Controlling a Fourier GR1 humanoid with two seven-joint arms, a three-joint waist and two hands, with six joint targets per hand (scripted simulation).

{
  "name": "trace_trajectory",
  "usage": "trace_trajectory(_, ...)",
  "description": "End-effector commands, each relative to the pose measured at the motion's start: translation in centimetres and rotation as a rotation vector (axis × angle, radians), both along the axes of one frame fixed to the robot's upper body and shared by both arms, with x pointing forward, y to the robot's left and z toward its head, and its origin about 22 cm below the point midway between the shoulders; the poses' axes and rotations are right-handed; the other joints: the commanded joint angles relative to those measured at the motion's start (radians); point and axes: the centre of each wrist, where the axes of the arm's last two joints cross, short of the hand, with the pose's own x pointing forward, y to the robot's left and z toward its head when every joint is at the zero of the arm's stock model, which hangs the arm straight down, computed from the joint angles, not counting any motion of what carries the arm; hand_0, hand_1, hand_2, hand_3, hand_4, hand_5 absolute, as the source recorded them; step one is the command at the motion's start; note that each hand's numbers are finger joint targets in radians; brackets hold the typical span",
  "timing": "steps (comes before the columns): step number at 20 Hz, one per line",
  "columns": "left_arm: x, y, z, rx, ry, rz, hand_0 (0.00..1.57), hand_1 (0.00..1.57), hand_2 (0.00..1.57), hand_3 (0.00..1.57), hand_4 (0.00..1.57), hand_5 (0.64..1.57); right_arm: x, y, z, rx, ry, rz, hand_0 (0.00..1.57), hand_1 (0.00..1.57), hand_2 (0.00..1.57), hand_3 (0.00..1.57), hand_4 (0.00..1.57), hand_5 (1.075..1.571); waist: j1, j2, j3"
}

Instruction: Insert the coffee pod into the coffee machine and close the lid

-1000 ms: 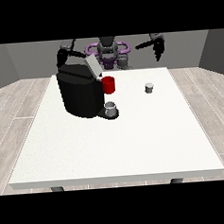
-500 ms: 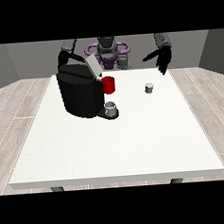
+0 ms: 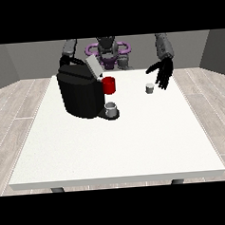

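Reach step: hand at view's right [image 3: 162,72] hangs open, just at 1 o'clock of coffee pod [image 3: 150,88]. Next, you lower, probably pinch pod. Coffee machine [image 3: 81,90] lid up.

No writing or label seems readable on anything at this distance.

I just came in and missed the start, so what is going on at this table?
A robot stands behind a white table with a black coffee machine on it; the machine's lid is up. The hand at the view's right hangs with straight fingers next to a small coffee pod, not holding it. The hand at the view's left is partly hidden behind the machine. A grey cup sits at the machine's base.
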Motion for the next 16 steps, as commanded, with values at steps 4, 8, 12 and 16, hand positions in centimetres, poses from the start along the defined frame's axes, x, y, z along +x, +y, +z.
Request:
trace_trajectory(4,1.2,0.7,-1.7,0.096,0.011,0.007,0.00,0.00,0.42,0.00,0.00,1.571,0.5,-1.2,-0.5,0.001,0.049,0.028,0.00,0.00,0.00,0.00,0.00,1.571,-0.011,0.012,-0.0001)
trace_trajectory(8,1.9,-3.5,-3.8,0.133,-0.084,0.013,0.95,0.95,0.97,0.66,0.00,1.571,1.6,-0.4,-1.3,0.014,0.032,0.024,0.00,0.00,0.00,0.00,0.00,1.571,0.016,0.031,0.0000)
trace_trajectory(12,2.9,-3.8,-2.3,0.264,-0.154,-0.058,1.07,1.07,1.11,0.91,0.45,1.571,2.8,0.6,-1.0,0.034,0.041,-0.021,0.00,0.00,0.00,0.00,0.00,1.571,0.035,0.039,0.0001)
trace_trajectory(16,2.9,-3.7,-3.8,0.351,-0.059,-0.057,0.92,0.92,1.02,0.84,0.41,1.571,1.4,0.7,-2.8,-0.004,0.093,0.035,0.00,0.00,0.00,0.00,0.00,1.571,0.002,0.000,0.0002)
